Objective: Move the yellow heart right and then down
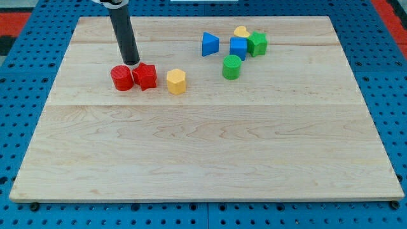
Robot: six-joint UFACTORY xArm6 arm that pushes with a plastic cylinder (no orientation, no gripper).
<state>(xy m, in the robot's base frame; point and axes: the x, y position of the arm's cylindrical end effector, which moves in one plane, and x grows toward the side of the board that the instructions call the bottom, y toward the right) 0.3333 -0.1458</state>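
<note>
Looking first at the yellow heart, we find it near the view's top, right of centre, only its lower tip hidden behind the blue cube that sits touching its lower edge, with the green block pressed in just to its right. That crowding is where we see the trouble: any push toward the view's right would drive the heart straight into the green block and carry it along, and the later push down would likely shove the blue cube, and perhaps the green cylinder below it, ahead of the heart. The blue triangular block lies just left of the cube, so coming in from the left leaves us little room, and a glancing contact could spin the heart off line. My tip stands well apart from all this, at the view's left, touching or just behind the red cylinder and the red block; leaving carelessly could nudge them, or the yellow hexagonal block beside them. We carry no pincer, only the rod, so nothing is spread or pinched. We see no containers; everything rests on the wooden board.
</note>
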